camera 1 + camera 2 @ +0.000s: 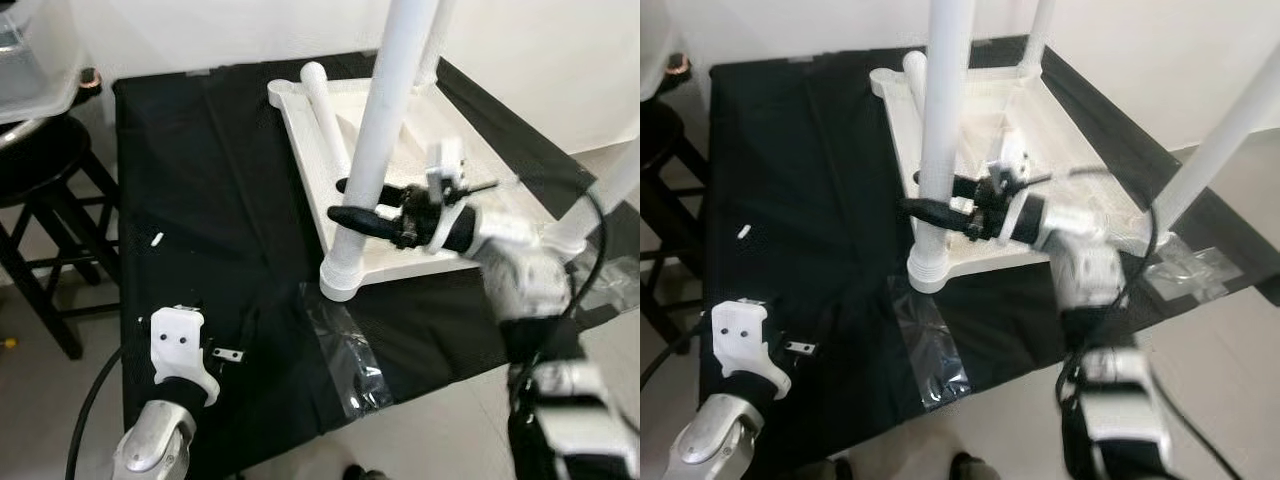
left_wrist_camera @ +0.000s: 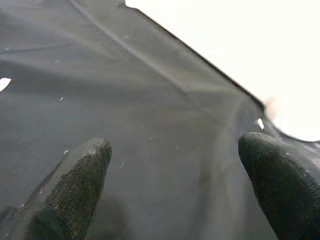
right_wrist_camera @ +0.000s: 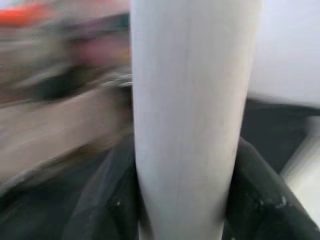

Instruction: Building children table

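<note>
Black cloth (image 1: pixel 200 180) under upturned table (image 1: pixel 420 130); right gripper (image 1: pixel 352 203) pinching leg (image 1: pixel 385 130), left gripper (image 2: pixel 175 170) spread.

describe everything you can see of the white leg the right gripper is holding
The white leg is a smooth round tube, plastic-looking, standing upright in the near corner of the upturned white tabletop, which lies on a black cloth. Its wider ribbed collar meets the tabletop. The right gripper is shut on its lower part, a black finger on each side. Its upper end runs out of view.
</note>
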`<state>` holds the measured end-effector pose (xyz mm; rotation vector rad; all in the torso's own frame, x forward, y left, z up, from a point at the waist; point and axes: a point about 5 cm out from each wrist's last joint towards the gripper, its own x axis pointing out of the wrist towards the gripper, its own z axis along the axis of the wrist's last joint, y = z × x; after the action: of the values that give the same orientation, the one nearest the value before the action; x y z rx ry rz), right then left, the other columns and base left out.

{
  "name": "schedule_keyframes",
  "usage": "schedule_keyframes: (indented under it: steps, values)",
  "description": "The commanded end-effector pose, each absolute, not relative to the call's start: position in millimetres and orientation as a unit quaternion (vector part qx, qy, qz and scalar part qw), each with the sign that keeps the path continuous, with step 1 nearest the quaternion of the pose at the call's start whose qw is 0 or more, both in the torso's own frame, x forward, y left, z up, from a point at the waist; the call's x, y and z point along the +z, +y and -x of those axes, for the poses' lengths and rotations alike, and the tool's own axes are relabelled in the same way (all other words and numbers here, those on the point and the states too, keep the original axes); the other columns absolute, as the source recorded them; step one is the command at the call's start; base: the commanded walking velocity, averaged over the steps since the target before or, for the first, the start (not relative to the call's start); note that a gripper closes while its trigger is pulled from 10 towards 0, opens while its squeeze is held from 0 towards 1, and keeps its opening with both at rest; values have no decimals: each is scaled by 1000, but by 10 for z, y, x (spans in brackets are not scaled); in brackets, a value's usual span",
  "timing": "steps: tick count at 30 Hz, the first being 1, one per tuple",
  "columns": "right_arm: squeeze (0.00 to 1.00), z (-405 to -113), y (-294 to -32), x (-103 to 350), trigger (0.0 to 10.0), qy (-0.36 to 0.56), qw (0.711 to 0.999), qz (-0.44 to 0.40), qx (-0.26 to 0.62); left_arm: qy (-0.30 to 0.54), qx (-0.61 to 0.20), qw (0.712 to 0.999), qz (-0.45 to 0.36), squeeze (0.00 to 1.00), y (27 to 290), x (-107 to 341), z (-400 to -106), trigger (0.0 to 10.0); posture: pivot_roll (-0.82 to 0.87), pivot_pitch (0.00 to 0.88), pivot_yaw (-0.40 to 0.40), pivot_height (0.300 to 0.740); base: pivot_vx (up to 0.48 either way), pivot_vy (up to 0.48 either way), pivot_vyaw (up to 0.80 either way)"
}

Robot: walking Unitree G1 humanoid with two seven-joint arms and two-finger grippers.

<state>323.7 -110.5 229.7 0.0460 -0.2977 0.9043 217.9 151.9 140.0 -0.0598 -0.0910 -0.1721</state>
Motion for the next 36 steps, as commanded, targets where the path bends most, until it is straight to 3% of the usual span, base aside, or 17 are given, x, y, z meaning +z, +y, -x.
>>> schedule_keyframes:
  steps: [1, 4, 8, 12, 13, 16, 17, 19, 26, 27, 29, 30, 32, 33, 34, 36]
  values:
    - [0, -3232, -1232, 2077, 0, -94, 968, 11, 234, -39, -85, 995, 31, 0, 1543, 1381, -2188, 10000, 58, 227, -60, 740, 0, 0, 0]
    - [0, -3015, -1058, 1927, 0, -82, 983, 56, 157, -39, -90, 995, 32, 0, 1540, 1386, -2240, 10000, 53, 222, -51, 740, 0, 0, 0]
    - [0, -2986, -833, 1850, 0, -75, 978, 69, 180, -38, -90, 995, 35, 0, 1548, 1372, -2291, 10000, 57, 195, -48, 740, 0, 0, 0]
    - [0, -3013, -817, 1869, 0, -73, 979, 69, 179, -38, -86, 995, 38, 0, 1561, 1364, -2314, 10000, 57, 193, -54, 740, 0, 0, 0]
    - [0, -3021, -821, 1872, 10000, -71, 978, 72, 182, -39, -85, 995, 39, 0, 1564, 1364, -2317, 10000, 56, 191, -58, 740, 0, 0, 0]
    - [0, -3001, -836, 1907, 10000, -76, 977, 71, 185, -41, -82, 995, 39, 0, 1565, 1367, -2321, 10000, 53, 189, -60, 740, 0, 0, 0]
    - [1000, -3003, -851, 1921, 10000, -76, 976, 68, 193, -42, -82, 995, 39, 0, 1565, 1367, -2325, 10000, 53, 188, -61, 740, 0, 0, 0]
    - [1000, -3014, -843, 1980, 10000, -101, 956, 94, 259, -42, -83, 995, 39, 0, 1556, 1363, -2326, 10000, 57, 184, -64, 740, 0, 0, 0]
    - [1000, -3228, -1066, 2135, 10000, -103, 925, 95, 354, -42, -86, 995, 41, 0, 1538, 1358, -2325, 10000, 64, 185, -68, 740, 0, 0, 0]
    - [925, -3348, -1184, 2253, 10000, -105, 901, 122, 402, -45, -89, 994, 44, 0, 1525, 1364, -2314, 10000, 77, 186, -70, 740, 0, 0, 0]
    - [925, -3373, -1215, 2284, 10000, -105, 896, 129, 411, -46, -90, 994, 44, 0, 1521, 1365, -2311, 10000, 77, 186, -70, 740, 0, 0, 0]
    - [122, -3401, -1239, 2315, 10000, -103, 890, 132, 424, -50, -97, 993, 49, 0, 1509, 1375, -2294, 10000, 86, 184, -74, 740, 0, 0, 0]
    - [122, -3401, -1239, 2315, 10000, -103, 890, 132, 424, -50, -97, 993, 49, 0, 1509, 1375, -2294, 10000, 86, 184, -74, 740, 0, 0, 0]
    - [0, -3503, -1279, 2414, 10000, -91, 872, 143, 459, -90, -170, 979, 69, 0, 1466, 1490, -2178, 10000, 78, 180, -74, 740, 0, 0, 0]
    - [0, -3503, -1279, 2414, 10000, -91, 872, 143, 459, -90, -170, 979, 69, 0, 1466, 1490, -2178, 10000, 78, 180, -74, 740, 0, 0, 0]
    - [0, -3583, -1303, 2522, 10000, -85, 855, 156, 486, -125, -245, 958, 80, 0, 1436, 1634, -2034, 10000, 83, 185, -82, 740, 0, 0, 0]
